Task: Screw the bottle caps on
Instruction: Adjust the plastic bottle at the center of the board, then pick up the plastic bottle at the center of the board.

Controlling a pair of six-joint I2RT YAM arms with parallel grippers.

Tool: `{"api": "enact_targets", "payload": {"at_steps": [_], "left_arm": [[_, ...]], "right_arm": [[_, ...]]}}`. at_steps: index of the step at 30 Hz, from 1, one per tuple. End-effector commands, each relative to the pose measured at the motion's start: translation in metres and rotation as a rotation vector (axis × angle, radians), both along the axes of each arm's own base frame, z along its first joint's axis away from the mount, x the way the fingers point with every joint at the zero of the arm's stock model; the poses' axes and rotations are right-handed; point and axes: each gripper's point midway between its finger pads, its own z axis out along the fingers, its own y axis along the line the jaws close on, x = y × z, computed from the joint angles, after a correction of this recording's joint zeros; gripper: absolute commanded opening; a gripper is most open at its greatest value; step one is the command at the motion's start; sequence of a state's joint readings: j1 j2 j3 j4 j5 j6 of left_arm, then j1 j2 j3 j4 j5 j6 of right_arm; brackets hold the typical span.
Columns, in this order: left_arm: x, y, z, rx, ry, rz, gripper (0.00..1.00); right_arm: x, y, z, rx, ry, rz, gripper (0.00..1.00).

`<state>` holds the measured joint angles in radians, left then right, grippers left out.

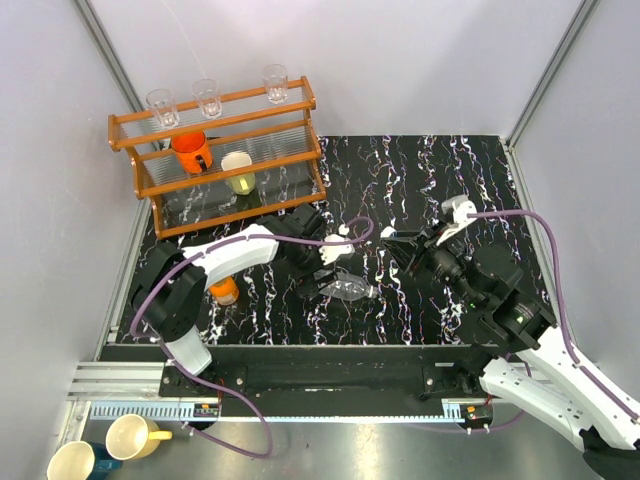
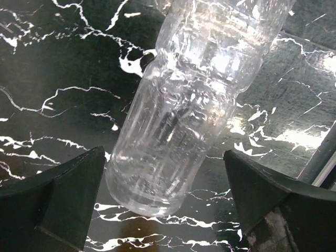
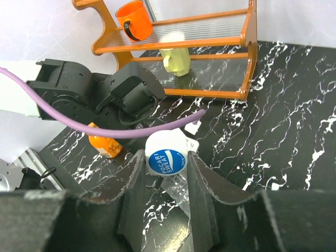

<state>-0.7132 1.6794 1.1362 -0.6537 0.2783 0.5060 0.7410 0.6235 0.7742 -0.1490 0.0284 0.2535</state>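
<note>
A clear plastic bottle [image 1: 350, 290] lies on its side on the black marble table [image 1: 440, 180]. In the left wrist view its base [image 2: 152, 184] sits between the wide-apart fingers [image 2: 58, 199] of my open left gripper [image 2: 165, 205], which touch neither side. My right gripper [image 3: 164, 173] is shut on a white cap with a blue label [image 3: 166, 161], held well above the clear bottle [image 3: 181, 191]. In the top view the right gripper [image 1: 393, 244] is right of the bottle and the left gripper [image 1: 322, 268] is at its left end. A squat orange bottle [image 1: 225, 290] stands under the left arm.
A wooden rack [image 1: 215, 165] at the back left carries clear glasses [image 1: 207, 97], an orange mug [image 1: 190, 150] and a pale yellow cup [image 1: 238, 172]. The left arm's purple cable [image 3: 105, 128] crosses in front of the right gripper. Two mugs [image 1: 135, 437] sit off the table at the front left.
</note>
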Motion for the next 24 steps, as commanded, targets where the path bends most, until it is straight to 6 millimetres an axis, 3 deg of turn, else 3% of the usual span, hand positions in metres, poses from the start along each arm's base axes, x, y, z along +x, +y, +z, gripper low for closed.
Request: {"api": "enact_targets", "payload": {"at_steps": [1, 10, 16, 20, 24], "left_arm": [[-0.004, -0.014, -0.002, -0.062, 0.012, -0.069, 0.99], [-0.013, -0.013, -0.02, -0.044, 0.075, -0.109, 0.99], [-0.023, -0.007, -0.028, -0.043, 0.087, -0.127, 0.98], [-0.021, -0.008, -0.033, -0.04, 0.088, -0.118, 0.87], [-0.018, -0.014, -0.032, -0.065, 0.082, -0.106, 0.67]], "right_arm": [[0.007, 0.006, -0.007, 0.025, 0.107, -0.03, 0.17], [-0.002, 0.014, -0.039, 0.089, 0.288, 0.021, 0.14], [-0.016, 0.006, -0.039, 0.136, 0.32, 0.048, 0.12], [-0.035, 0.012, -0.026, 0.151, 0.297, 0.152, 0.12], [-0.053, 0.015, -0.011, 0.162, 0.274, 0.24, 0.13]]}}
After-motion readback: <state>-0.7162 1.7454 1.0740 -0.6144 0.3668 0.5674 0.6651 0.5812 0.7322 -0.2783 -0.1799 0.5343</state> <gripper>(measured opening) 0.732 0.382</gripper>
